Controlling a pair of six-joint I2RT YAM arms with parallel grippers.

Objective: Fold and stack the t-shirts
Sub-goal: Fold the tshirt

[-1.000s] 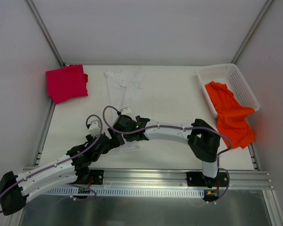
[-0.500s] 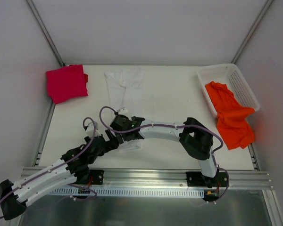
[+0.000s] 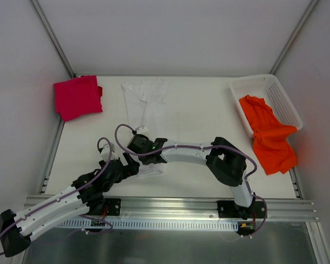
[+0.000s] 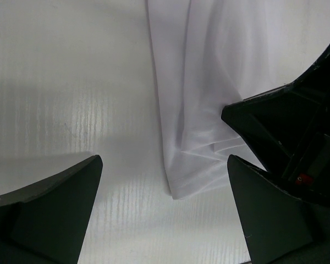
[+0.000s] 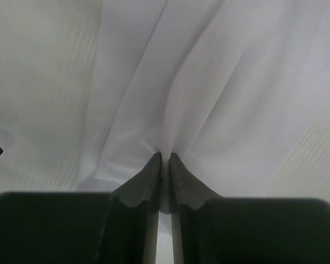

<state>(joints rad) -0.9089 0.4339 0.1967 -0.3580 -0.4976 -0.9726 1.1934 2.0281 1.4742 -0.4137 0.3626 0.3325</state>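
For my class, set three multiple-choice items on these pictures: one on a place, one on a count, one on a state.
1. Where is the bright orange cloth t-shirt?
A) Folded at the far left corner.
B) Spilling out of the white plastic lattice basket at the right.
C) Spread flat in the middle.

2. How many t-shirts show?
A) Two.
B) Three.
C) Four.

3. How stands the right end effector?
A) Open, holding nothing.
B) Shut on the basket.
C) Shut on a fold of the white cloth t-shirt.

Key: 1B, it drapes over the basket's near rim; 2B, orange, white and a folded magenta-red cloth t-shirt; 3C, its wrist view shows white cloth pinched between closed jaws.
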